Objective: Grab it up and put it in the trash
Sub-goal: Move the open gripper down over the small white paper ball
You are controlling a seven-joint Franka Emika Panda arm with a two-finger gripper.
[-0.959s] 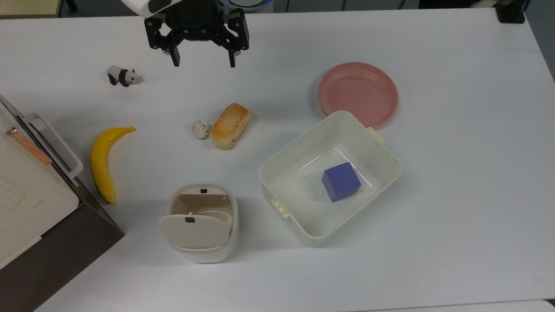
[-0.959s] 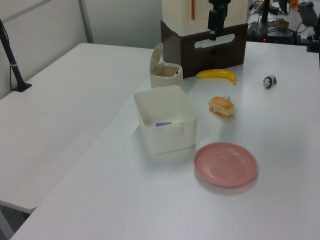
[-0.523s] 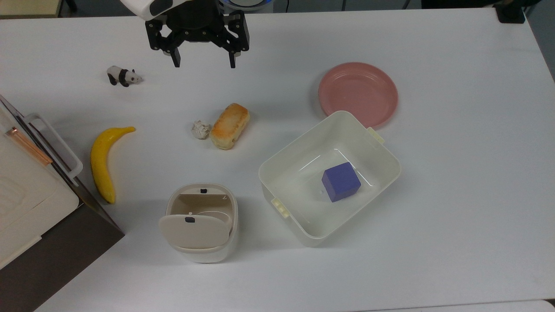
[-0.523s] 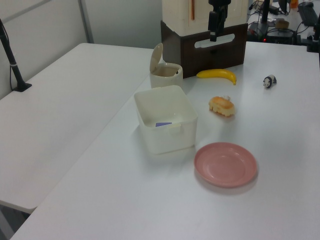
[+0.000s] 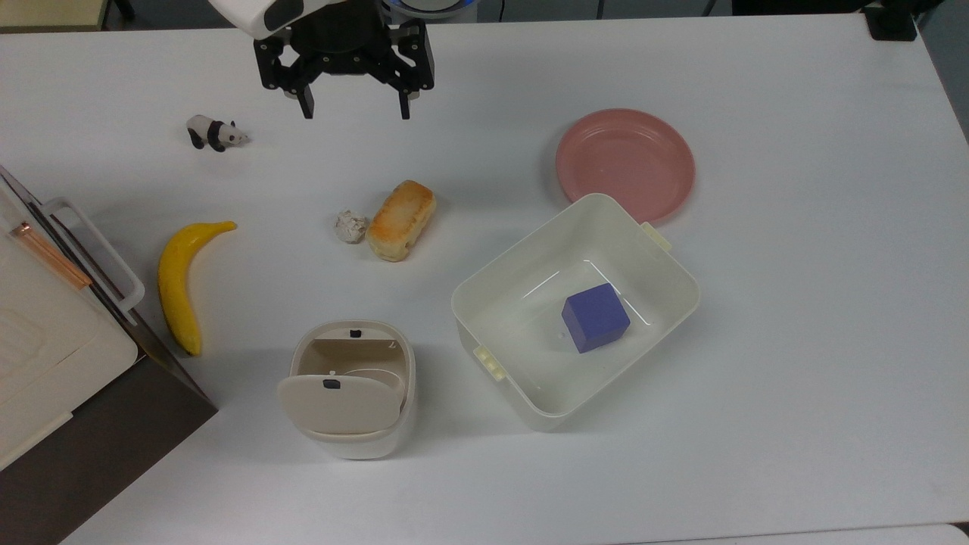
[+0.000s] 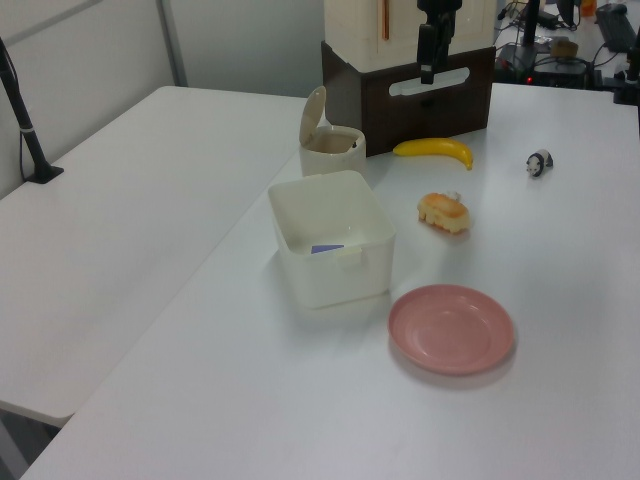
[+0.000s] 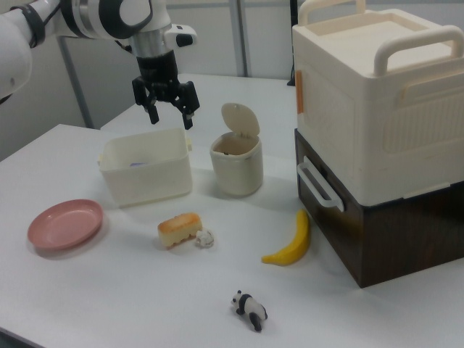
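Note:
The crumpled ball of white-grey paper (image 5: 350,226) lies on the white table, touching or almost touching the left end of a golden-brown bread loaf (image 5: 401,219) in the top view. It also shows as paper (image 7: 204,238) in the right view. The beige trash bin (image 5: 348,386) stands nearer the top view's bottom, its flap lid tipped up and the inside exposed; in the right view the trash (image 7: 236,163) stands beyond the bread. My gripper (image 5: 356,113) hangs open and empty above the table's far edge, well away from the paper; it appears as gripper (image 7: 171,119) in the right view.
A white tub (image 5: 666,265) holding a purple cube (image 5: 596,317) sits right of the bin, with a pink plate (image 5: 625,164) behind it. A banana (image 5: 182,280) and a toy panda (image 5: 216,133) lie to the left. A stacked cream and brown box (image 5: 53,341) fills the left corner.
The arm's wrist has shifted very slightly. Everything on the table lies where it was.

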